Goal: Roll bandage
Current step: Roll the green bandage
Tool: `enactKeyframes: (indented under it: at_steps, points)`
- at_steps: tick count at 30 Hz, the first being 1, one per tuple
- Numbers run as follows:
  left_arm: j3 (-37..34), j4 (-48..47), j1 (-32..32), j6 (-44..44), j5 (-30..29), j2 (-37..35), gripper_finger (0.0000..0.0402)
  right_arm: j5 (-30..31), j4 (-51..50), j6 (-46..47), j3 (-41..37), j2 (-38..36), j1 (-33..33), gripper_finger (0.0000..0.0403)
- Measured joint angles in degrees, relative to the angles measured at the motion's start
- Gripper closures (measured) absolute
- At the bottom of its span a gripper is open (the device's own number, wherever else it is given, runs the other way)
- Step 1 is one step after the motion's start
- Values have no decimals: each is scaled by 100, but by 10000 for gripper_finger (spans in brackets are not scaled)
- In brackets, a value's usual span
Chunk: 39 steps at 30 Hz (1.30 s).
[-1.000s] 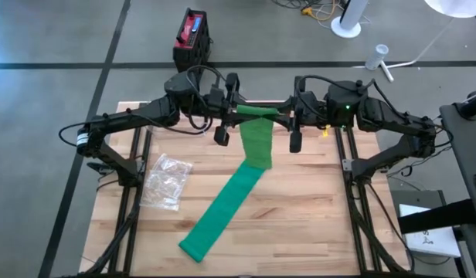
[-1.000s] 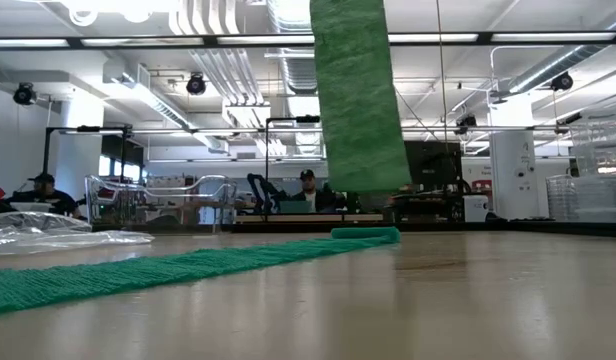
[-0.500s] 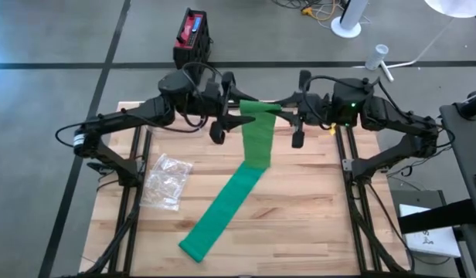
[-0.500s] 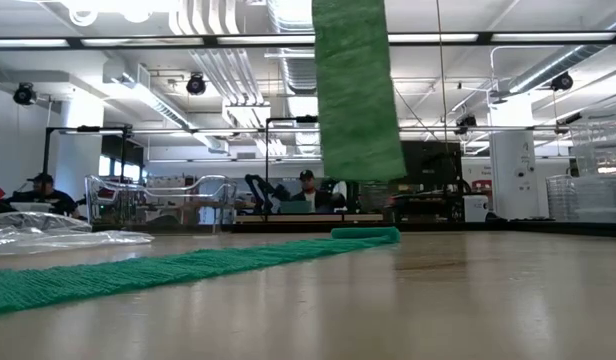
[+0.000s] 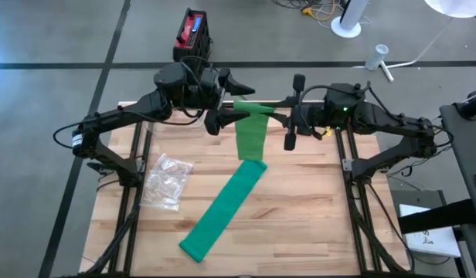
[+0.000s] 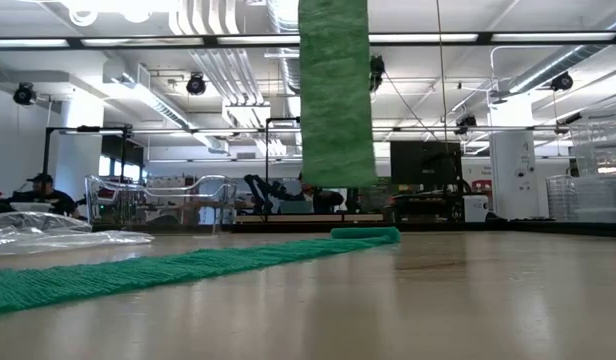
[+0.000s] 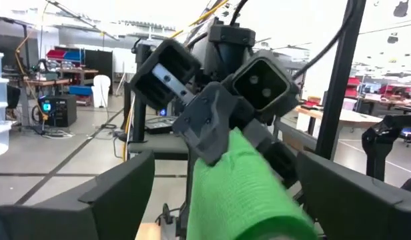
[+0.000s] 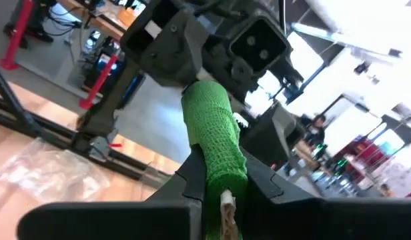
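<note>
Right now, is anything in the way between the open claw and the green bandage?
No, nothing visible. The left gripper stands open right at the rolled end of the green bandage, which the right gripper holds pinched up above the table.

No legible text, label, brand, number or sign in any view; the markings on the red-and-black case (image 5: pixel 192 35) on the floor beyond my table and on the white paper sheet (image 5: pixel 431 241) at the right edge are too small for me to read
</note>
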Motion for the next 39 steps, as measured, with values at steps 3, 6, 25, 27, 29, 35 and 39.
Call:
enactKeyframes:
  at_steps: [3,6,25,27,29,35,39]
  points:
    - [0,-85,30,-23,-8,5,46,133,227,-321,-149,4,4,366]
    - [0,-132,42,-32,5,2,53,197,241,-569,-172,7,4,366]
    - [0,-332,105,-168,-28,24,162,352,301,-1098,-192,7,4,365]
    - [0,-332,107,-142,-26,31,169,408,325,-1100,-192,7,4,364]
    - [0,-332,110,-72,-24,42,173,419,321,-1086,-192,7,4,364]
    - [0,-327,107,431,11,53,238,435,306,-892,-197,7,2,347]
    - [0,-279,110,531,15,53,315,434,296,-808,-197,6,2,321]
